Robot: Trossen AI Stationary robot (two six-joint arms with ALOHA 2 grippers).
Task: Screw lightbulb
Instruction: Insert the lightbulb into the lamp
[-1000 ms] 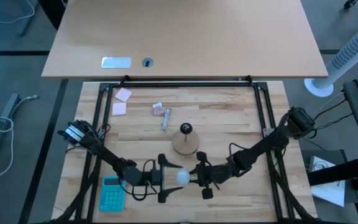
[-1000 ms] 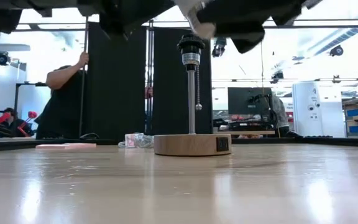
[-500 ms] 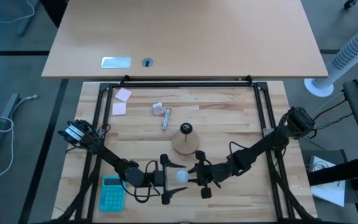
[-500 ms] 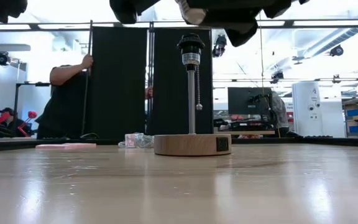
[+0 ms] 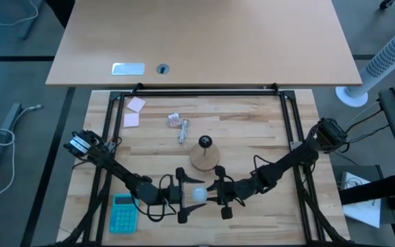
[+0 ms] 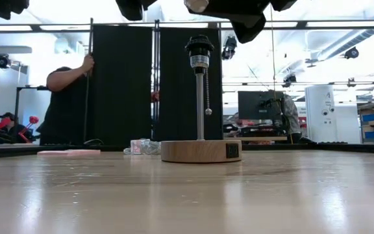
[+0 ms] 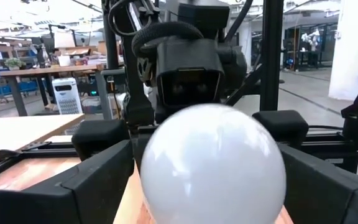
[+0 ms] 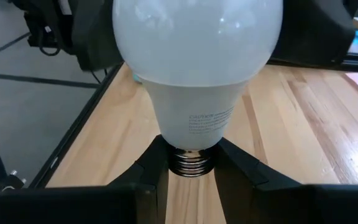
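Right gripper pinches the lightbulb by its metal screw base, near the front of the table, just in front of the wooden lamp base. Left gripper, fingers spread wide either side of the globe, has edged slightly right over the last second while the bulb has barely moved. Judging by this, the handover is yet to come and the bulb still has to go to the socket.

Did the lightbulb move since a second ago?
Yes. The lightbulb, in the right gripper, shifted slightly left, judged against the wooden lamp base.
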